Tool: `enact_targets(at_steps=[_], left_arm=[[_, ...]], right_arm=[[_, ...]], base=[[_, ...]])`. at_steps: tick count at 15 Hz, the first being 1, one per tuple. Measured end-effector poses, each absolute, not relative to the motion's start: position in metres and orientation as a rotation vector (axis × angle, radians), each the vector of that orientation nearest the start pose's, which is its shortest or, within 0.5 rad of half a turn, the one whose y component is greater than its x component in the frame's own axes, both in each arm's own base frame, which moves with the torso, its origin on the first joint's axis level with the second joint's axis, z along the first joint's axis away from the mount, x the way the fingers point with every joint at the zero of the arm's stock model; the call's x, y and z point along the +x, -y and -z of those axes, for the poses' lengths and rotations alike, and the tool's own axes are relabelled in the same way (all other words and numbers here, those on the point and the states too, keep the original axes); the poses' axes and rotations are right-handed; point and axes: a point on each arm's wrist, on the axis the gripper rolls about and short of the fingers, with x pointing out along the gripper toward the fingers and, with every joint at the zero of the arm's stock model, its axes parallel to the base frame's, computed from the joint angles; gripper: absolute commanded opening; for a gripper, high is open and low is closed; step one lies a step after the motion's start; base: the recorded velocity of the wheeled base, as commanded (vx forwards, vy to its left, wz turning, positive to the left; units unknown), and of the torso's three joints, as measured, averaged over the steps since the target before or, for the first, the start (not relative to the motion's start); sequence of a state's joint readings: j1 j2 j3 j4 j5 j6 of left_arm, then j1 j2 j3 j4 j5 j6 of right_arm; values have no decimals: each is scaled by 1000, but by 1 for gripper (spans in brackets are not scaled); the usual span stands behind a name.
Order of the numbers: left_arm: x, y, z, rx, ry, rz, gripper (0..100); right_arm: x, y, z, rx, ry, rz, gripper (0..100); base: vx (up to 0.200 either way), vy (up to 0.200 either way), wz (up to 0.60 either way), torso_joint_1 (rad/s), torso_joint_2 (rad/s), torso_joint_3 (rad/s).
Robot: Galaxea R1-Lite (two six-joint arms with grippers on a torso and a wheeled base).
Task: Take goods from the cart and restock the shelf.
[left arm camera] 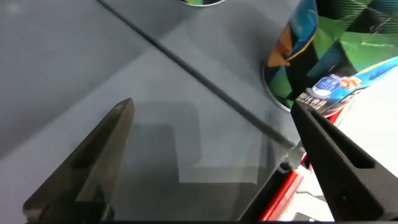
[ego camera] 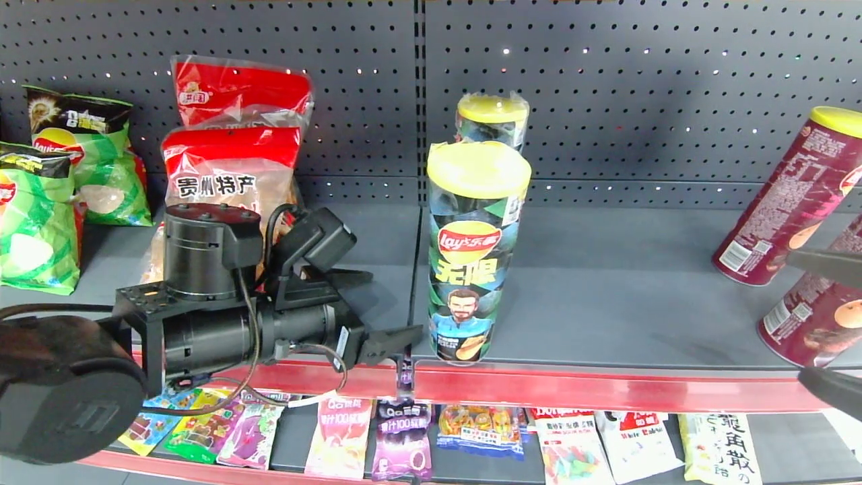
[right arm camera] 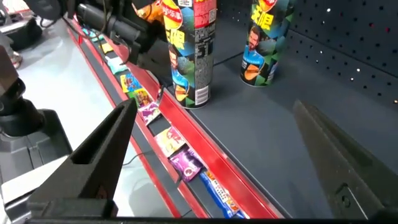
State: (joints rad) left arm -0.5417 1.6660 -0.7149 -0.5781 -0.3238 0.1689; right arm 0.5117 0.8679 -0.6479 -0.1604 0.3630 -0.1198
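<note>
Two green tube cans with yellow lids stand upright on the grey shelf (ego camera: 606, 303), the front can (ego camera: 475, 256) near the edge and the back can (ego camera: 491, 121) behind it. My left gripper (ego camera: 396, 302) is open and empty just left of the front can, whose base (left arm camera: 311, 62) lies beyond its fingers. Two maroon cans (ego camera: 788, 195) stand upright at the far right. My right gripper (ego camera: 801, 316) is open in front of the lower maroon can (ego camera: 818, 316). Its fingers (right arm camera: 106, 149) hold nothing, with both green cans (right arm camera: 193, 50) farther off.
Red snack bags (ego camera: 232, 168) stand behind my left arm and green chip bags (ego camera: 40, 209) fill the far left. A red price rail (ego camera: 606, 387) edges the shelf. Candy packets (ego camera: 404, 438) lie on the lower shelf. Bare shelf spreads between the green and maroon cans.
</note>
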Motion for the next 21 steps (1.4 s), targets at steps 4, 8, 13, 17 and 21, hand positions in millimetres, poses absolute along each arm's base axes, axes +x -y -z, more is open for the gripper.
enact_targets(at_steps=[4,8,13,17,21], left_arm=[[245,159,-160,201,-319,895,100],[250,164,-162,201,-309,901,100],[252,166,-161,201,-310,904,100],[251,168,-161,202,-311,903,100],[244,156,-172,186,-289,839,100]], right_arm=[[78,-52,-258,-115,-10,-870,100],[78,-52,-259,-115,-8,-870,100],[78,-52,-260,-114,-3,-864,100],[78,-52,-258,-115,-11,-863,100],[75,-50,-240,-119,-63,-866,100]], base=[[0,0,0,0,0,0],[0,0,0,0,0,0],[0,0,0,0,0,0],[0,0,0,0,0,0],[0,0,0,0,0,0]])
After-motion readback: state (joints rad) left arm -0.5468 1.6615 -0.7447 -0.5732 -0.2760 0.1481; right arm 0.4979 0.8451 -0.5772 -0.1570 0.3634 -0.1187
